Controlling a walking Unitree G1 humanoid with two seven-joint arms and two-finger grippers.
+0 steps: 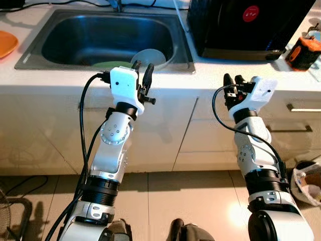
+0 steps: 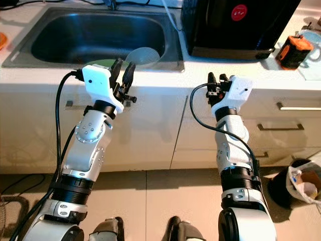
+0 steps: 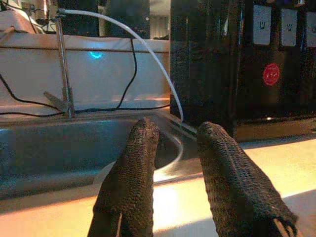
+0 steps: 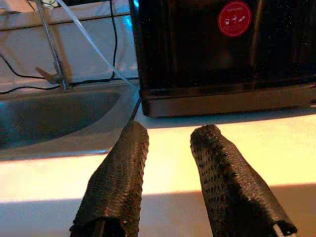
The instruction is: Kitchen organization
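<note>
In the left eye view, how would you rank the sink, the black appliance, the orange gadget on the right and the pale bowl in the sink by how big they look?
Largest to smallest:
1. sink
2. black appliance, though cut off at the top edge
3. pale bowl and orange gadget, which look about alike; both are partly hidden or cropped, so unranked.

White countertop [image 1: 210, 80]; cream cabinet drawers [image 1: 296, 125], glossy beige tiled floor [image 1: 190, 201]
</note>
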